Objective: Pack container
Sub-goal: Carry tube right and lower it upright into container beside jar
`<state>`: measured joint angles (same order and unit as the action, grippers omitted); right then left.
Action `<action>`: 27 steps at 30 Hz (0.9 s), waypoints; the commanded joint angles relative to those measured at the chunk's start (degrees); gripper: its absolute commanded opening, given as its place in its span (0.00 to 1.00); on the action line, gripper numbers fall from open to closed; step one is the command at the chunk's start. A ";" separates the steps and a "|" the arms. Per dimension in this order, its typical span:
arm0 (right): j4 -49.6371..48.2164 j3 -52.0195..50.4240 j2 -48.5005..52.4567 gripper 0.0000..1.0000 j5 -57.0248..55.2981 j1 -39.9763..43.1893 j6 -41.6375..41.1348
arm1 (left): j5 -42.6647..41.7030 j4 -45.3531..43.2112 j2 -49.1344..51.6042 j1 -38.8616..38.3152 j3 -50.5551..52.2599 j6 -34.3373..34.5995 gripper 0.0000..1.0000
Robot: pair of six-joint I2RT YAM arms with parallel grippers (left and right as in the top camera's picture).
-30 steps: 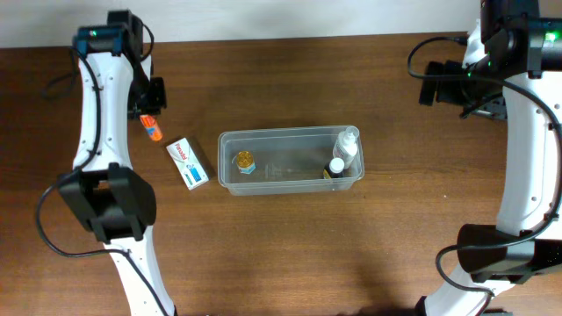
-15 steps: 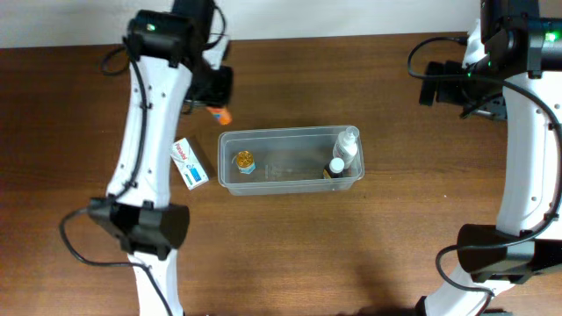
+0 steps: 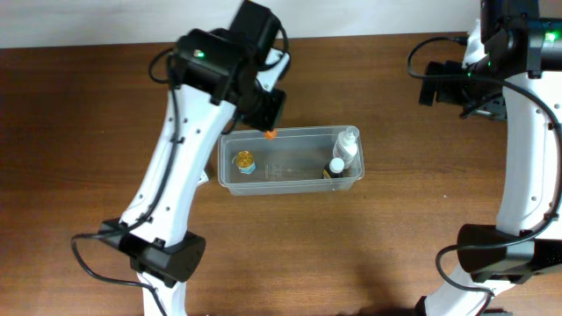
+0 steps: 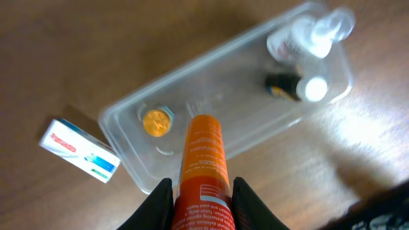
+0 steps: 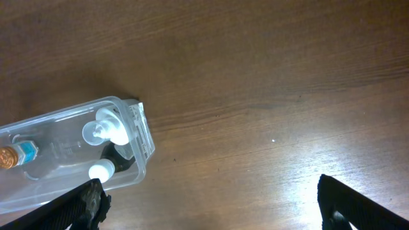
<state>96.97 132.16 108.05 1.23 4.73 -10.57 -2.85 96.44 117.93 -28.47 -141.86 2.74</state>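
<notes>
- One clear plastic container (image 3: 299, 186), long and rectangular.
- Three items inside the container: one small jar with a gold lid (image 3: 243, 161), one white spray bottle (image 3: 349, 143), and one dark bottle with a white cap (image 3: 336, 166).
- One orange tube (image 4: 203, 160).
- One small white box (image 4: 79, 150) with blue and red print.
- Two white robot arms: the left arm (image 3: 189, 149) and the right arm (image 3: 527, 114).
- One brown wooden table (image 3: 395, 254).
</notes>
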 commanded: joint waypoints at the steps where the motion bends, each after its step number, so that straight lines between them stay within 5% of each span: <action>1: 0.15 0.39 0.09 0.98 0.28 0.17 -0.39 | -0.37 0.26 -1.18 -0.98 7.17 -0.68 0.19; 27: 0.15 0.39 0.09 0.98 0.26 0.17 -0.39 | 8.17 -24.92 -1.16 -1.97 36.57 -0.59 0.19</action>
<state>96.97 132.16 108.05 1.21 4.73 -10.57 2.63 72.69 117.86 -30.59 -107.07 2.74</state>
